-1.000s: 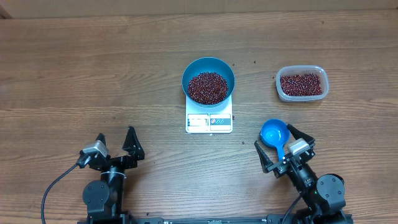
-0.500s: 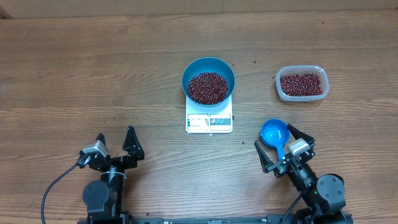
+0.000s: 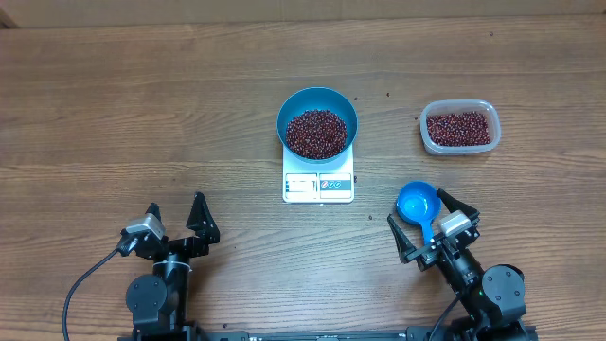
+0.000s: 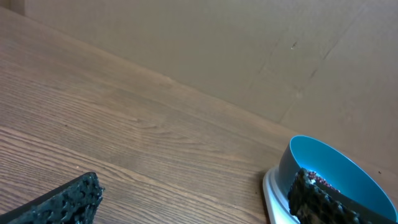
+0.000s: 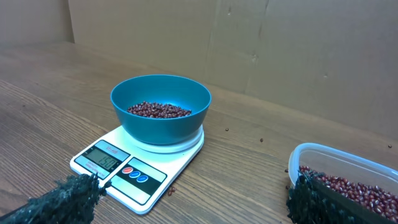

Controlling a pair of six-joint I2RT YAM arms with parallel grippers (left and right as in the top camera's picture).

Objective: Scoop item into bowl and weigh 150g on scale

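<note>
The blue bowl stands on the white scale at mid-table, with a heap of the red-brown item inside. In the right wrist view the bowl sits on the scale, whose display reads 150. My left gripper is open at the front left, well short of the scale, with nothing between its fingers. My right gripper is open at the front right, above the blue scoop, which lies on the table. The scoop is hidden in the right wrist view.
A clear plastic tub of more beans stands at the right, seen also as the tub behind my right finger. A few stray beans lie by the scale's corner. Bare wooden table stretches to the left.
</note>
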